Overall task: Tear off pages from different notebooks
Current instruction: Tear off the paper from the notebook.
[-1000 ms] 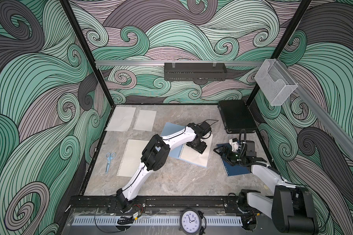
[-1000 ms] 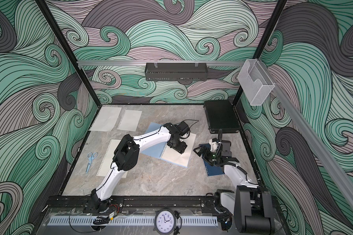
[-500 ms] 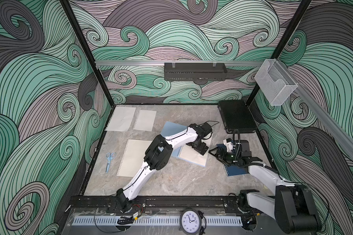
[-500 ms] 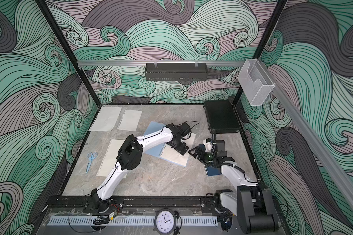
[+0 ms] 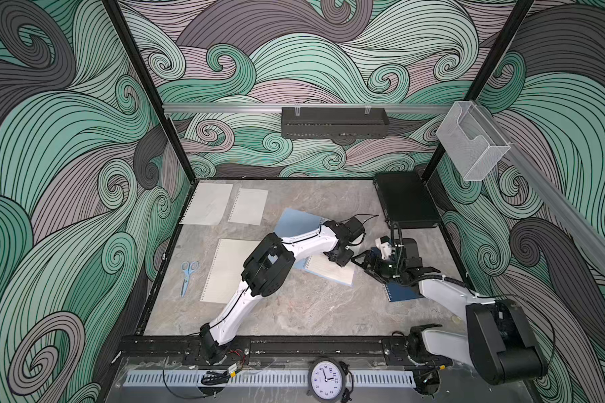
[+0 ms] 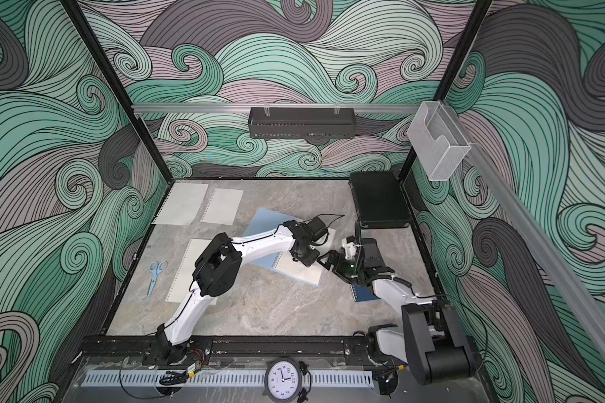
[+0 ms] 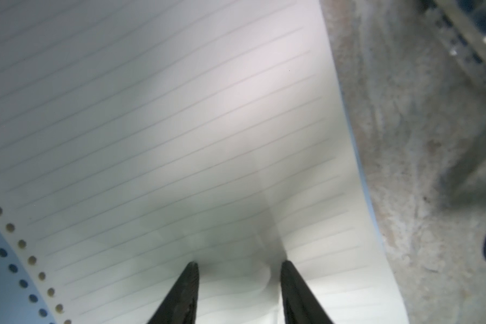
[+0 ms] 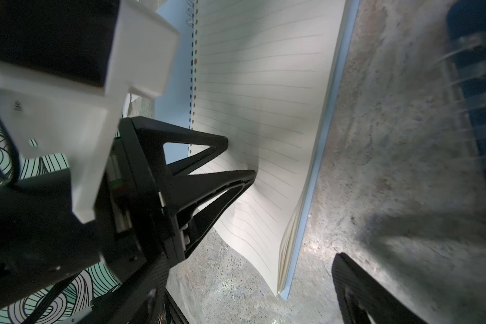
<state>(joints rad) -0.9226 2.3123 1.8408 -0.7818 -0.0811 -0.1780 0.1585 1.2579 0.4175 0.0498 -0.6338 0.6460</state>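
Note:
The light blue notebook (image 5: 296, 223) lies open at mid-table, its lined top page (image 7: 180, 126) facing up. My left gripper (image 7: 239, 266) stands on that page with its jaws apart, and a fold of paper bulges between the tips. From the right wrist view the left fingers (image 8: 222, 141) press into the wrinkled sheet. My right gripper (image 5: 360, 261) hangs wide open at the notebook's near right corner (image 8: 281, 290), holding nothing. The navy notebook (image 5: 402, 292) lies under the right arm. A cream notebook (image 5: 224, 275) lies left. Two loose pages (image 5: 208, 204) (image 5: 248, 206) rest at the back left.
Blue scissors (image 5: 188, 275) lie near the left wall. A flat black case (image 5: 407, 200) sits at the back right corner. A black rack (image 5: 334, 122) hangs on the back wall and a clear holder (image 5: 472, 146) on the right wall.
My right gripper has moved left, off the navy notebook to the open notebook's corner. The left jaws spread wide, then narrowed on the page, raising a fold.

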